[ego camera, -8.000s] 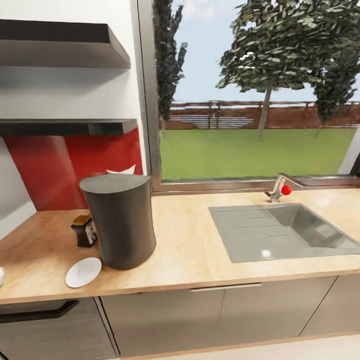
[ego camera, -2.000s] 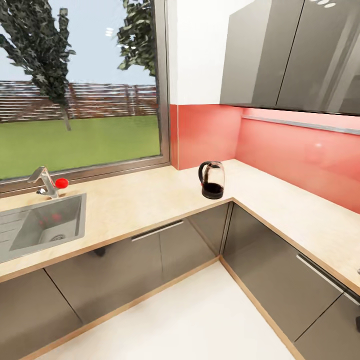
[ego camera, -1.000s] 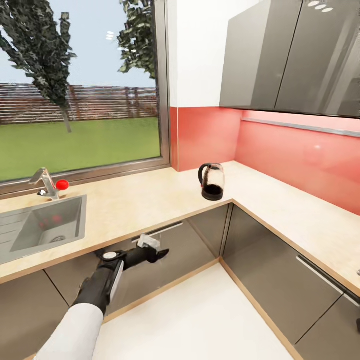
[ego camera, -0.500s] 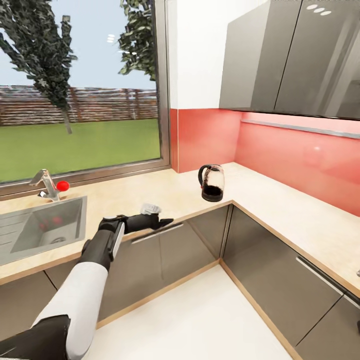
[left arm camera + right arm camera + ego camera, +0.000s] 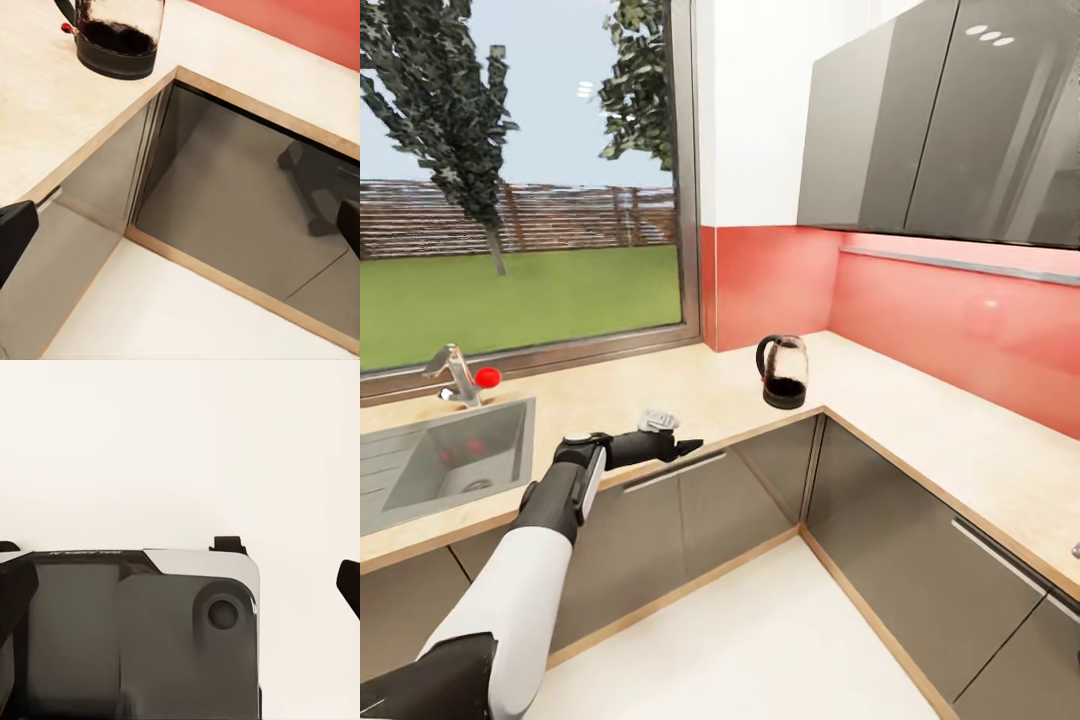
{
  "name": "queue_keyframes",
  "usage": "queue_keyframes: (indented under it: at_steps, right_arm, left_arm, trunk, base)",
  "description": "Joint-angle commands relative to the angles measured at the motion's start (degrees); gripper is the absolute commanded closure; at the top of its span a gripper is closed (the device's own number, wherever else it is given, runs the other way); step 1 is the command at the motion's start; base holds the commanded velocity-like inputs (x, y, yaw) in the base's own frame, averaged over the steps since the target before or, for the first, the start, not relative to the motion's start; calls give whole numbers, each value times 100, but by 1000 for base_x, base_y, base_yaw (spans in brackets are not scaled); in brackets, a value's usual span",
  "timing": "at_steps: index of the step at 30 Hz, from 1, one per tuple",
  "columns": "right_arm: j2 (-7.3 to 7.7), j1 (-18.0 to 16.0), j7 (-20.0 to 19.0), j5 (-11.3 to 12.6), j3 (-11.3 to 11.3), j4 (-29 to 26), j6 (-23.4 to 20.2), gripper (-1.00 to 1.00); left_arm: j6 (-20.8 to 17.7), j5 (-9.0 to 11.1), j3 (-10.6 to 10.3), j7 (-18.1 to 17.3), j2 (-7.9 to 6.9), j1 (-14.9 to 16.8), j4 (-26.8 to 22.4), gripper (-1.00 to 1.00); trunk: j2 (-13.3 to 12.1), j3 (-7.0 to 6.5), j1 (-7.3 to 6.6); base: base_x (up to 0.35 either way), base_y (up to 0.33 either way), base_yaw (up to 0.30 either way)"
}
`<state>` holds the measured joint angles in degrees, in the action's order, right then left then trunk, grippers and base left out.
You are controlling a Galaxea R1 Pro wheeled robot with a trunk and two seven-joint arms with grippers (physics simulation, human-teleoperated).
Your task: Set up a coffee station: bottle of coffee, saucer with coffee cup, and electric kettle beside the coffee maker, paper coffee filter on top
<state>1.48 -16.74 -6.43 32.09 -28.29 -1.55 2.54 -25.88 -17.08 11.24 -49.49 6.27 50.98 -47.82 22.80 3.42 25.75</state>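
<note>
Spread wide, the left gripper point(image 5: 685, 443) reaches out level at the front edge of the kitchen countertop point(image 5: 620, 395), its two black fingertips point(image 5: 15, 232) far apart at opposite edges of the left wrist view. Behind it, the black forearm and white upper arm stretch back toward the robot's body. Well beyond the gripper, the electric kettle point(image 5: 783, 371) stands upright on the countertop near the inside corner, dark liquid in its clear glass body, black handle turned toward the window. Grey cabinet fronts point(image 5: 690, 510) run below the countertop and meet under the kettle. Farther from the kettle, past the gripper, a steel sink point(image 5: 445, 460) is set into the countertop, with a tap point(image 5: 458, 372) carrying a red knob. The right gripper point(image 5: 180, 585) points down at a pale floor and the robot's dark base; its black fingertips sit far apart, so it too is spread.
</note>
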Motion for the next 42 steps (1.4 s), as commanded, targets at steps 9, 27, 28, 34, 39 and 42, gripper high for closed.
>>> queue_keyframes:
  at_steps: [9, 27, 28, 34, 39, 42]
  right_arm:
    - [-2, -5, -25, 54, -45, 6, 19, -100]
    - [-54, -5, -25, 43, -54, 14, 19, -100]
    - [-57, -5, -25, 43, -54, 14, 19, -100]
    - [-52, 3, -25, 43, -54, 14, 19, -100]
    - [-51, 4, -24, 41, -54, 9, 19, -100]
    - [-51, 4, -25, 40, -54, 10, 19, -100]
  left_arm:
    - [69, -88, 14, 142, -77, -52, -219, -100]
    - [283, -93, 10, 394, -391, -59, -249, -100]
    - [284, -89, 10, 393, -395, -58, -237, -100]
    - [285, -124, 10, 395, -399, -61, -194, -100]
    - [293, -169, 10, 396, -397, -64, -193, -100]
    - [293, -172, 10, 396, -392, -67, -193, -100]
  trunk:
    - [12, -67, 4]
    - [12, -218, 4]
    - [12, -227, 4]
    - [12, -264, 4]
    - [12, -267, 4]
    - [12, -267, 4]
  base:
    - [0, 0, 0]
    - [251, 0, 0]
    - [336, 0, 0]
    - [329, -40, 0]
    - [253, -112, 0]
    - [78, -36, 0]
